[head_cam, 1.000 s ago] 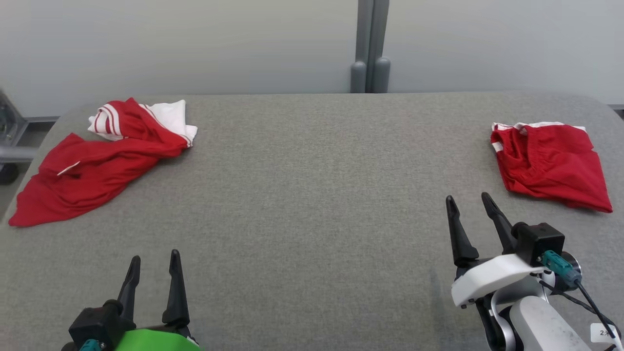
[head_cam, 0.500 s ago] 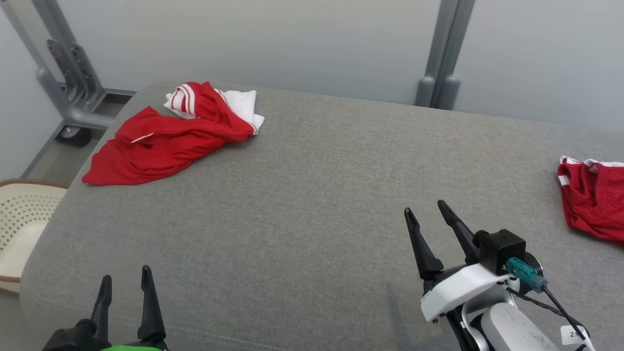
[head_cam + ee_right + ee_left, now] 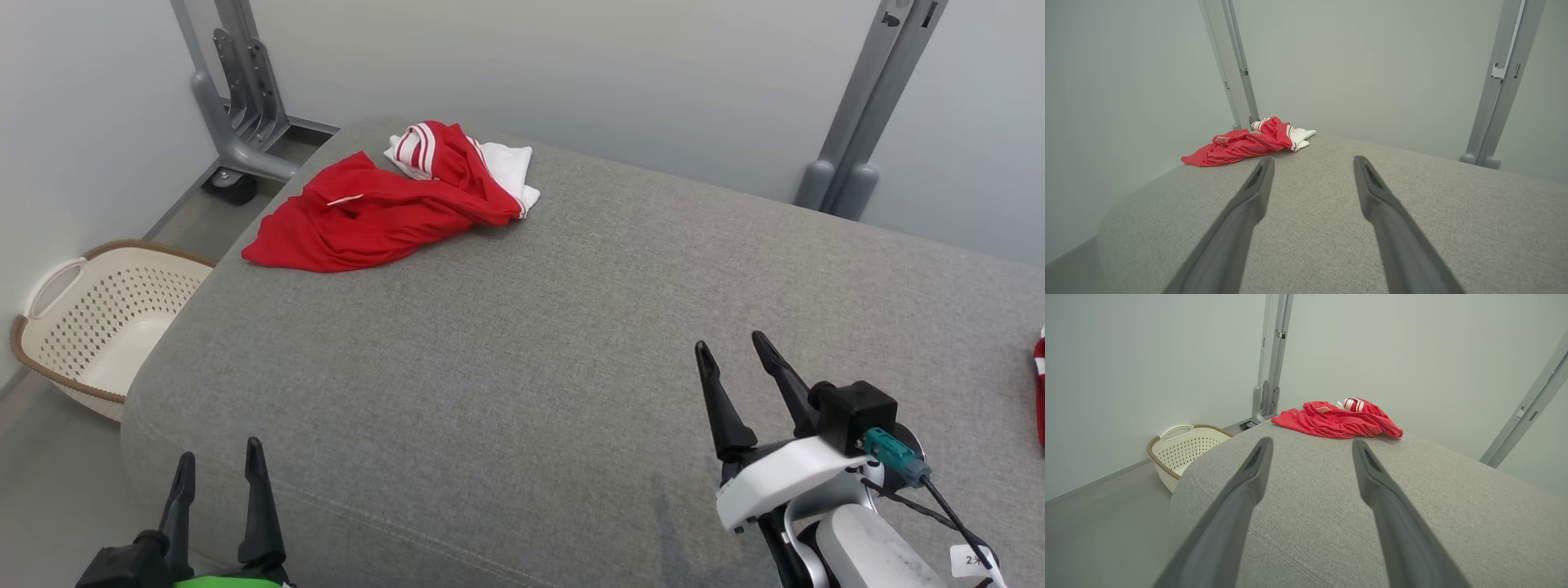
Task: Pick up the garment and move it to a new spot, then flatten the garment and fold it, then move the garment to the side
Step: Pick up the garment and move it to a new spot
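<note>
Holding left claw (image 3: 220,450) and right claw (image 3: 729,341) wide and empty, we see the red garment (image 3: 384,208) crumpled far across the surface (image 3: 522,343).

Bright, soft, even light; faint shadow beside the right gripper (image 3: 730,341); its fingers (image 3: 1237,232) blur near the lens.

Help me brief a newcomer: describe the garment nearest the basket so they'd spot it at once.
On the grey cushioned table, go to the far left corner, past the cream basket on the floor. The crumpled red garment lies there, marked out by white stripes and a white panel.
</note>
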### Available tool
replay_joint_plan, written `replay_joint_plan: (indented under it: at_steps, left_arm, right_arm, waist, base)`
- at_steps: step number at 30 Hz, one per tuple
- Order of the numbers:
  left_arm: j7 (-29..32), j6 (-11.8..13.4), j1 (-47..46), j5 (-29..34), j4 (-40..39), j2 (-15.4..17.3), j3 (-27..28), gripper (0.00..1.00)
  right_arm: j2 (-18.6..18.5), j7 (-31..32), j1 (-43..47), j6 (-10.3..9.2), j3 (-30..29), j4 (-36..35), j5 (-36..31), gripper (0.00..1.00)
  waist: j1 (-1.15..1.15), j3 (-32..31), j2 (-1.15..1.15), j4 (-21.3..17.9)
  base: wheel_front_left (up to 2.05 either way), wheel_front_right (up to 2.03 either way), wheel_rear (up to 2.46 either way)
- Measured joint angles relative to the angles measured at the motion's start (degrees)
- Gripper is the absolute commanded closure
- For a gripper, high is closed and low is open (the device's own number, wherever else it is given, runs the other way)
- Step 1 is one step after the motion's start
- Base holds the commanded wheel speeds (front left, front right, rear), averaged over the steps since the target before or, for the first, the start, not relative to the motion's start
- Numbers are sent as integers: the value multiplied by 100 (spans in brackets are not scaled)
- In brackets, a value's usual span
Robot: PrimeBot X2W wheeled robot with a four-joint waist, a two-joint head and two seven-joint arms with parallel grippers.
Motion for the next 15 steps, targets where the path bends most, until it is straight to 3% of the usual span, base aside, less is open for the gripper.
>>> replay_joint_plan:
  at_steps: [9,15]
  left_arm:
    - [54,-7,-83,-14,-256,145,101,0]
    - [282,-107,-681,-30,-413,348,146,0]
  right_arm:
    - [-5,18,3,-57,-124,-97,-79,0]
    - [-79,69,-38,-97,-254,-287,-190,0]
  waist:
    - [0,132,0,-241]
    - [0,371,0,-493]
  base:
    - [0,0,0]
    - [0,0,0]
